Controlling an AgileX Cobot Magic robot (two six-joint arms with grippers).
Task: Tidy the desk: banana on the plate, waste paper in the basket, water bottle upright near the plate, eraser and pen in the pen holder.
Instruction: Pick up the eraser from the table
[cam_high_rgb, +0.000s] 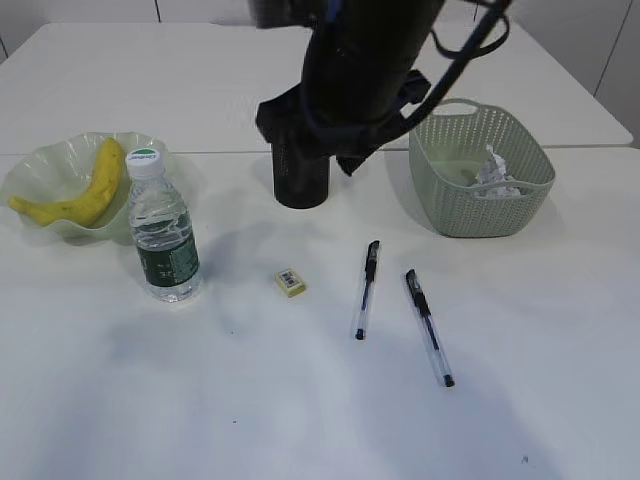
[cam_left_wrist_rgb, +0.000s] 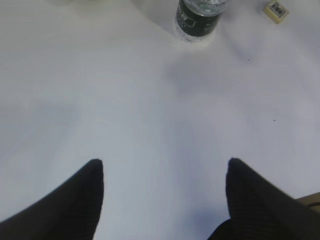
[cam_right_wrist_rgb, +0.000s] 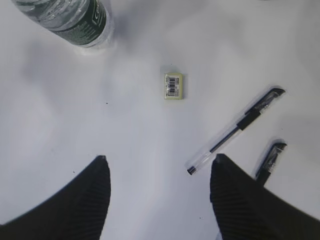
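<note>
The main risk lies with the eraser (cam_right_wrist_rgb: 173, 86): it is small and flat on the table (cam_high_rgb: 300, 400), so closing fingers could skid it away, perhaps toward the upright water bottle (cam_high_rgb: 163, 230) near it. The two pens roll easily; a grasp off the middle would let one tip or slip on the way to the dark pen holder (cam_high_rgb: 300, 175), which the right arm partly hides in the exterior view, so its mouth is hard to judge. The left pen (cam_high_rgb: 366, 289) lies nearly front to back, cap toward the holder. The right pen (cam_high_rgb: 428, 326) slants, cap also at the far end. The right gripper (cam_right_wrist_rgb: 159, 172) hovers wide open and empty above them; the left gripper (cam_left_wrist_rgb: 165, 175) is open and empty too
</note>
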